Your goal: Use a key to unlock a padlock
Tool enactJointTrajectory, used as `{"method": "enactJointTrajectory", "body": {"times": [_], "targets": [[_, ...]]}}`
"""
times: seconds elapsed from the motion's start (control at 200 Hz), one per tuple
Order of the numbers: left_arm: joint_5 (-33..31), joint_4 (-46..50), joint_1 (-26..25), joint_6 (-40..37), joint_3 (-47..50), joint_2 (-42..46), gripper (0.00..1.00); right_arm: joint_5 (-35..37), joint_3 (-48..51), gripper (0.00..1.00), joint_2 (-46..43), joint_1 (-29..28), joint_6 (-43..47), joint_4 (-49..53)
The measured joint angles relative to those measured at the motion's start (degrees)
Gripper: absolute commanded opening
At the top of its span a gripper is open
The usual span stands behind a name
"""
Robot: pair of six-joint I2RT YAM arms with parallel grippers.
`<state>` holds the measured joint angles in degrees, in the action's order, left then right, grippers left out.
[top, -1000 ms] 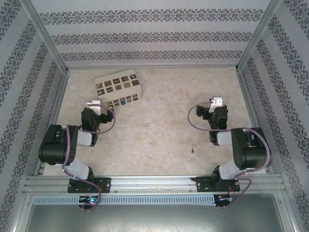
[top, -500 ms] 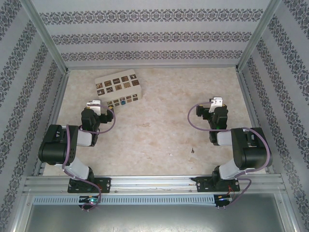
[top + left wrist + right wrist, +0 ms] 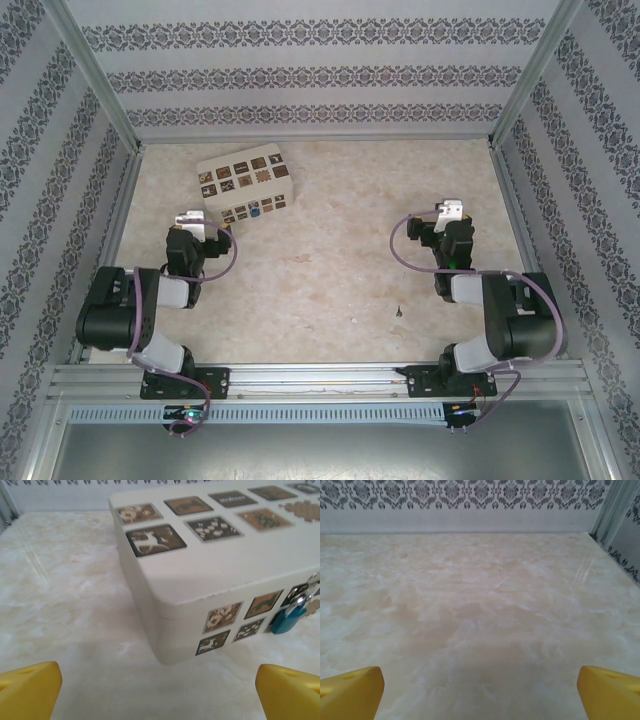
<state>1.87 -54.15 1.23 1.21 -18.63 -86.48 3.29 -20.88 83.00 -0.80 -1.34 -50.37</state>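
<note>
1. Tabletop (image 3: 330,260): smooth, glossy surface with a cream and beige marbled pattern. The enclosure walls (image 3: 320,75) are pale, with bands of dark damask print.
2. Beige box (image 3: 210,575): matte, rectangular, with rounded corners and edges and a thin seam between lid and base. Square tiles with dark brown pictures are set into its top and front. In the top view it lies at the far left of the tabletop, turned at an angle.
3. Padlock (image 3: 287,620): small teal-blue body, smooth and slightly glossy, with a thin silver shackle loop. It hangs against the front face of the box, low on that face among the tiles. Whether the body touches the tabletop cannot be told.
4. Left hand (image 3: 159,695): jaws spread wide and holding nothing. Its blunt yellow fingertips (image 3: 27,690) show at the lower corners of the left wrist view. It is near the box's corner and clear of it.
5. Right hand (image 3: 480,695): jaws equally wide and empty, over bare marbled surface on the right side, well apart from the box.
6. Small dark speck (image 3: 399,312) on the tabletop between the arms; too small to identify.
</note>
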Motion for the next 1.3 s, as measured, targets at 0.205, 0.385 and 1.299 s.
{"method": "enactJointTrajectory", "body": {"times": [0.205, 0.385, 1.299], "targets": [[-2.6, 12.6, 0.0, 2.6, -3.6, 15.5, 0.99, 0.0, -4.3, 0.98, -11.3, -0.2, -3.0, 14.9], [-2.5, 23.7, 0.1, 6.2, -10.3, 21.9, 0.99, -6.8, -11.6, 0.98, -14.1, -1.1, -11.9, 24.3], [24.8, 48.3, 16.3, 35.5, -41.2, -8.5, 0.99, -18.1, -54.4, 0.99, 30.9, -23.1, -43.7, 32.3]]}}
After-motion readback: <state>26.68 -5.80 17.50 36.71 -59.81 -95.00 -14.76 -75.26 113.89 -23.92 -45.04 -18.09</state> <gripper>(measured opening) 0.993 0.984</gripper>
